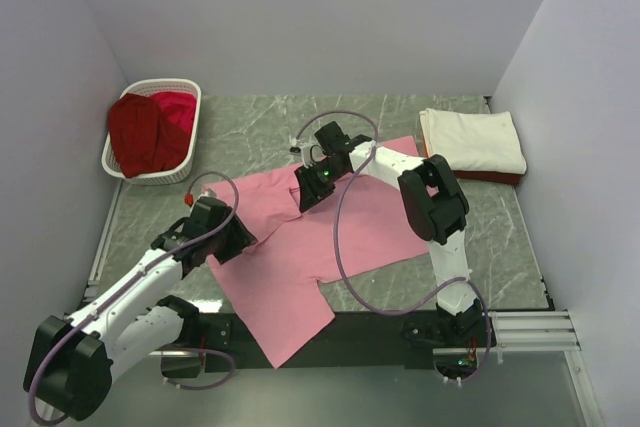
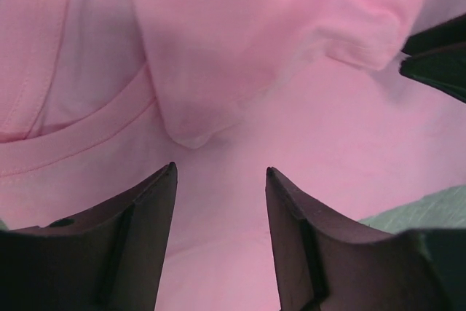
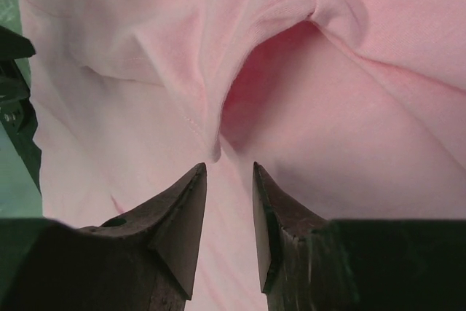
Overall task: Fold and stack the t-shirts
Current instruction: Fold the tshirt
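The pink t-shirt [image 2: 342,151] fills the view, its collar [image 2: 80,132] curving at left, a folded flap [image 2: 218,71] at centre. The left gripper [image 2: 220,171] stands with fingers apart above the cloth; grey-green table [image 2: 429,209] shows lower right.

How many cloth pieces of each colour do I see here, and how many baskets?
White plastic slatted basket: 1
Pink short-sleeved cloth shirt: 1
Cream-white folded cloth shirt: 1
Dark red cloth in the basket: 1
Crimson cloth in the basket: 1
Red folded cloth under the cream-white one: 1
Total: 6
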You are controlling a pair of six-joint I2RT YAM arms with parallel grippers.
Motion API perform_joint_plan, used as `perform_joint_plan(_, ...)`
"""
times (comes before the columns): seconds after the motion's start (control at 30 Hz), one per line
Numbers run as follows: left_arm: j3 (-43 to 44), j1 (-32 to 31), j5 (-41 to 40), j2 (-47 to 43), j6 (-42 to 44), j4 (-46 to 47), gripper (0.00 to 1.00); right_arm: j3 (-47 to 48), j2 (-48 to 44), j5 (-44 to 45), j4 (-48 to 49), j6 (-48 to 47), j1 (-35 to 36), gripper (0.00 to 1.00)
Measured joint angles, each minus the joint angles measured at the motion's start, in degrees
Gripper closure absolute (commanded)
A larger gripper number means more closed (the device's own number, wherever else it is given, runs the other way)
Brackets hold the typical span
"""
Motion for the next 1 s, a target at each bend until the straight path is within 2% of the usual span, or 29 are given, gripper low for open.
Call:
perform_joint_plan(0.2,-3.6,0.0,-1.5,-0.8,-4.6,0.6,0.49,0.4,0.0,-0.9,0.0,0.2,0.0,0.6)
perform_joint_plan(0.4,-4.7,0.0,-1.6,2.1,-7.1,3.6,0.52,1.0,0.0,-1.4,0.0,0.4,0.0,0.59)
perform_joint_plan(0.7,-4.7,0.0,-3.1,5.7,-7.8,6.9,0.62,1.1,0.0,-1.7,0.0,0.6,0.0,0.59)
perform_joint_plan(0.9,-4.7,0.0,-3.2,7.8,-7.6,8.1,0.63,1.1,0.0,-2.0,0.0,0.6,0.0,0.59)
perform_joint_plan(1.0,-4.7,0.0,-3.5,8.2,-7.6,8.3,0.72,1.1,0.0,-2.2,0.0,0.6,0.0,0.59)
